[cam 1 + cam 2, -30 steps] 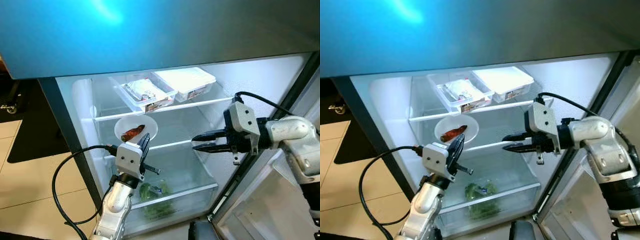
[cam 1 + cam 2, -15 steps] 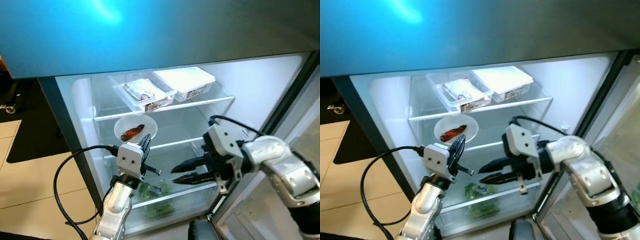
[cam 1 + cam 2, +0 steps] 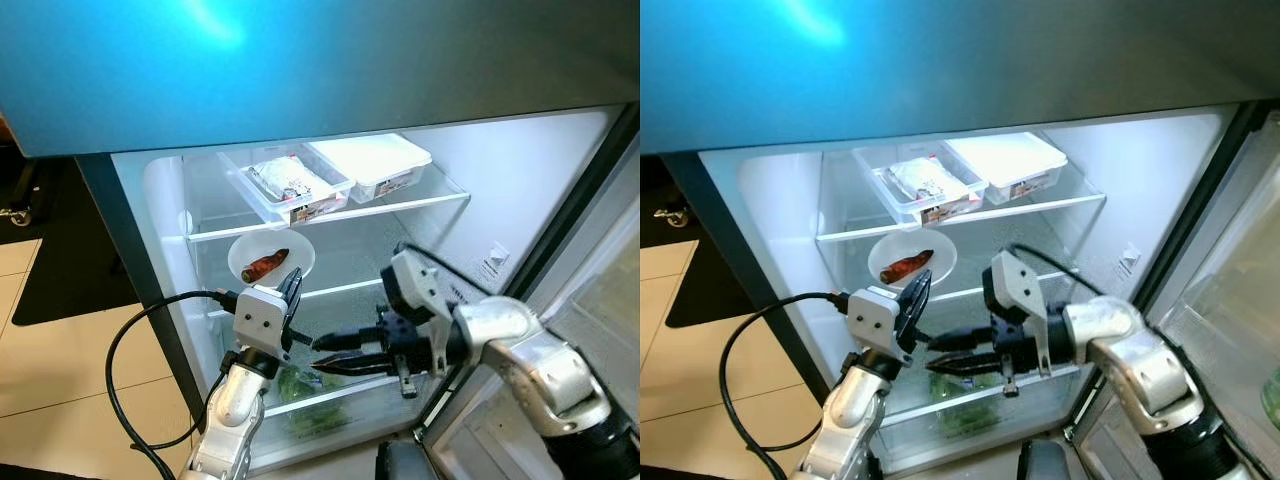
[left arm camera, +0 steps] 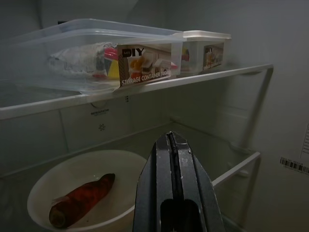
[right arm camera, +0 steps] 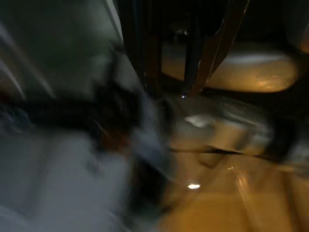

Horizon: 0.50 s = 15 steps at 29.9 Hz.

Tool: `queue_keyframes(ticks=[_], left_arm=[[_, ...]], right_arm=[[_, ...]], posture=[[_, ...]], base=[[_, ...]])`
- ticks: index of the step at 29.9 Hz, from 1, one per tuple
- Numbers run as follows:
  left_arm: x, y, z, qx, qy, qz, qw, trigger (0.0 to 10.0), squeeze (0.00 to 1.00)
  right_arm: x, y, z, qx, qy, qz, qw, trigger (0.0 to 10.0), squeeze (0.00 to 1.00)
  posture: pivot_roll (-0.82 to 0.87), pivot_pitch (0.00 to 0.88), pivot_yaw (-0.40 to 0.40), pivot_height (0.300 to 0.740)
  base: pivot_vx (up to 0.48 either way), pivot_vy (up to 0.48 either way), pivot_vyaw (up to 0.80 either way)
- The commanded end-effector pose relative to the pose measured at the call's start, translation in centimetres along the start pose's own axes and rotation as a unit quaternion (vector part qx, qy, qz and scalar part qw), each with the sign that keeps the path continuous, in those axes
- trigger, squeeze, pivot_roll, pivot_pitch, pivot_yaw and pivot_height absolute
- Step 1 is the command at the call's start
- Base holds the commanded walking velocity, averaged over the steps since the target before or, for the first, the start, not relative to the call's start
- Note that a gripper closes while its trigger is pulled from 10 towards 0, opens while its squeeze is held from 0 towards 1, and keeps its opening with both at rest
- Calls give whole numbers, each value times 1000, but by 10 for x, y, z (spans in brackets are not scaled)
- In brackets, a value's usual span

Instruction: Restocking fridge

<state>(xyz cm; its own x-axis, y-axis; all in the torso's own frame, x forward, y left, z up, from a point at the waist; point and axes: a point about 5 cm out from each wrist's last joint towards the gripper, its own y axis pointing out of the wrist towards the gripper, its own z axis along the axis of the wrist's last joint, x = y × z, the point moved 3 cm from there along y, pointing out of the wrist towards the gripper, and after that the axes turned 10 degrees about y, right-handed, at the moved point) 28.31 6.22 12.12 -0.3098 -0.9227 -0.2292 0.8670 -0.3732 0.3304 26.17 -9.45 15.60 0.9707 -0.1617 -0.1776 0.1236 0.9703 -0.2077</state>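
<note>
Pale beige floor tiles [image 3: 50, 370] with dark grout lines fill the 8 o'clock part of the head view. At 9 o'clock a black mat [image 3: 70, 250] lies on the tiles, and beside it, at the frame's edge, stands a small caster wheel [image 3: 15, 213]. Bright white light glows from inside the appliance.

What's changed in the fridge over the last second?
The right gripper has swung down and toward the robot's left, from beside the upper shelf to just above the greens in the bottom drawer, fingers open and empty. The left gripper, the bowl and the two containers on the top shelf stayed put.
</note>
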Motion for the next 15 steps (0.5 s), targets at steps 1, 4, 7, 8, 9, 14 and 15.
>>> queue_keyframes(ticks=[1,4,7,8,9,14,15], left_arm=[[5,1,-2,-7,-14,2,1000,10000,0],[5,1,-2,-8,-13,2,1000,10000,0],[4,0,-3,-10,-12,2,1000,10000,0],[4,0,-4,-10,-12,2,1000,10000,0],[4,-1,-5,-12,-11,1,1000,10000,0],[5,-3,-7,-16,-9,-1,1000,10000,0],[5,-4,-10,-21,-8,-4,1000,10000,0]], right_arm=[[16,-9,-14,5,17,-53,998,10000,0],[25,-12,-22,18,40,-82,996,10000,0],[43,-24,-63,33,124,-154,980,10000,0],[43,-26,-70,32,138,-163,976,10000,0],[43,-28,-80,33,158,-171,972,10000,0],[44,-35,-105,24,195,-202,959,10000,0],[46,-37,-116,17,205,-223,953,10000,0]], posture=[[-120,0,-20,557],[-120,0,-20,557],[-120,0,-20,557],[-120,0,-20,557],[-120,0,-20,557],[-112,0,-18,557],[-115,0,-14,557]], base=[[0,0,0],[0,0,0],[0,0,0],[0,0,0],[0,0,0],[0,0,0],[0,0,0]])
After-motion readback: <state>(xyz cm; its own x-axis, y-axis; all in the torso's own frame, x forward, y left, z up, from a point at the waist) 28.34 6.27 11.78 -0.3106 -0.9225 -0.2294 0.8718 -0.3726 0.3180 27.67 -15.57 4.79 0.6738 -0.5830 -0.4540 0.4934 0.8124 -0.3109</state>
